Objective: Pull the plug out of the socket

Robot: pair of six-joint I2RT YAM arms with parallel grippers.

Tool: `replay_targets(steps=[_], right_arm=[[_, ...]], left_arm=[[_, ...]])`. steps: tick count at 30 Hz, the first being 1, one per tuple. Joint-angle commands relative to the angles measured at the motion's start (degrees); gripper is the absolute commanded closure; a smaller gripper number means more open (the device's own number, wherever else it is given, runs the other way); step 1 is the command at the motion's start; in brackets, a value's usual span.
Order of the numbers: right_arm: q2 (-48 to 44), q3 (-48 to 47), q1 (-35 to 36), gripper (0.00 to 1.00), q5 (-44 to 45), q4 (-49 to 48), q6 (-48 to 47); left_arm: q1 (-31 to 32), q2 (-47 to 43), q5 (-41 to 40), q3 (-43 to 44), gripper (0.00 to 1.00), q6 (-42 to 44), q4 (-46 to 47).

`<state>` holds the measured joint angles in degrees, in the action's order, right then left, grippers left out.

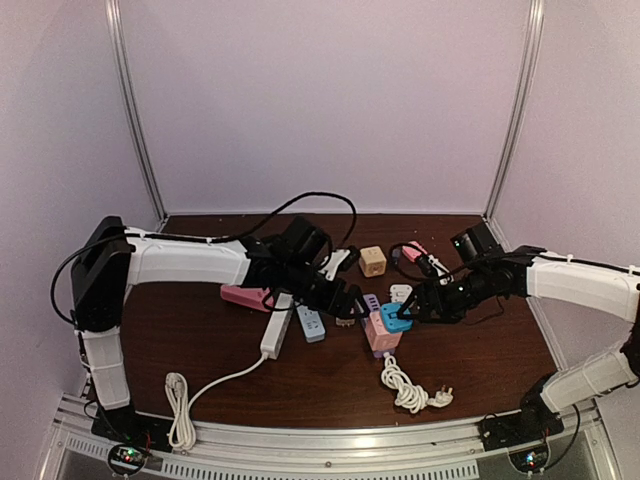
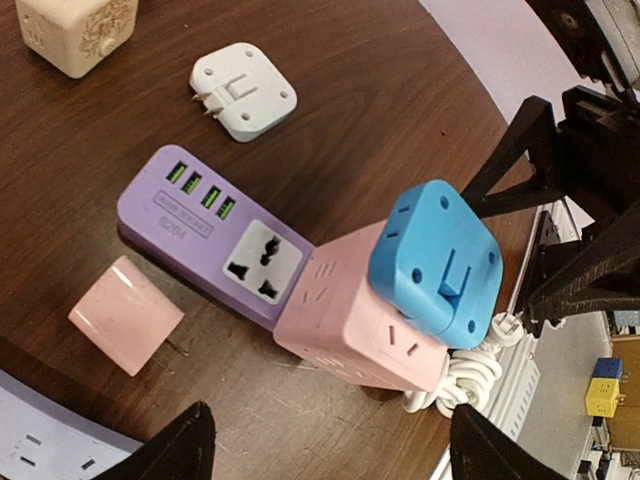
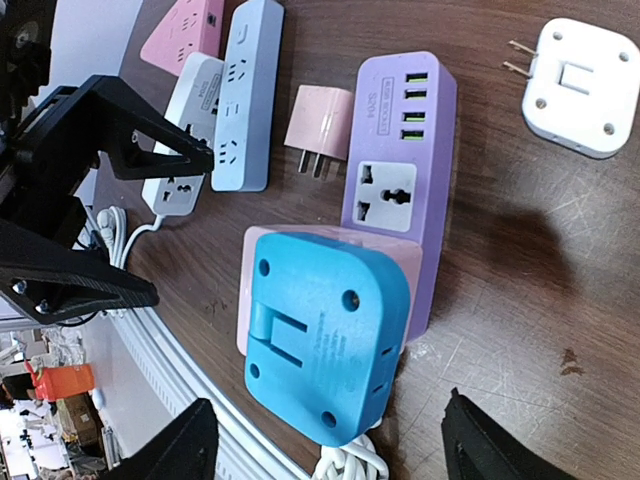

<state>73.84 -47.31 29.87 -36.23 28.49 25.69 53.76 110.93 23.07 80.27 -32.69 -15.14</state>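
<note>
A blue plug (image 1: 396,318) sits plugged into the top of a pink cube socket (image 1: 381,335). In the left wrist view the blue plug (image 2: 435,262) stands on the pink socket (image 2: 345,315), beyond and to the right of my open, empty left gripper (image 2: 335,445). In the right wrist view the blue plug (image 3: 325,335) lies between the jaws of my open right gripper (image 3: 330,440), not touched. The left gripper (image 1: 348,303) is left of the socket, the right gripper (image 1: 418,305) right of it.
A purple USB strip (image 2: 210,225) runs beneath the pink socket. A small pink plug (image 2: 125,315), a white adapter (image 2: 245,90) and a beige cube (image 2: 75,30) lie nearby. White and blue power strips (image 3: 245,95) lie to the left, with a pink one behind.
</note>
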Motion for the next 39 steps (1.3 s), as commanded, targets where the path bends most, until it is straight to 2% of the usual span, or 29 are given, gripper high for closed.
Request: replay_targets(steps=[1,7,16,31,36,39], right_arm=[[0.1,2.2,-0.2,0.27,-5.0,-3.5,1.2],[1.7,3.7,-0.2,0.35,-7.3,-8.1,4.0],[2.3,4.5,-0.3,0.42,-7.3,-11.2,6.6],[3.3,2.7,-0.3,0.70,-7.8,-11.4,7.2],[3.1,2.4,-0.3,0.71,-8.0,-11.4,7.5],[3.0,2.4,-0.3,0.69,-8.1,-11.4,7.6]], left_arm=[[1.2,1.7,0.3,2.8,0.19,2.2,-0.2],[2.2,4.3,0.2,4.3,0.20,2.4,-0.2],[3.0,8.1,-0.7,7.2,0.21,2.0,-0.9],[3.1,9.4,-3.9,7.6,0.23,1.0,-4.2],[3.1,9.8,-3.7,7.9,0.24,1.0,-4.3],[3.1,9.9,-3.6,8.0,0.24,1.1,-4.4]])
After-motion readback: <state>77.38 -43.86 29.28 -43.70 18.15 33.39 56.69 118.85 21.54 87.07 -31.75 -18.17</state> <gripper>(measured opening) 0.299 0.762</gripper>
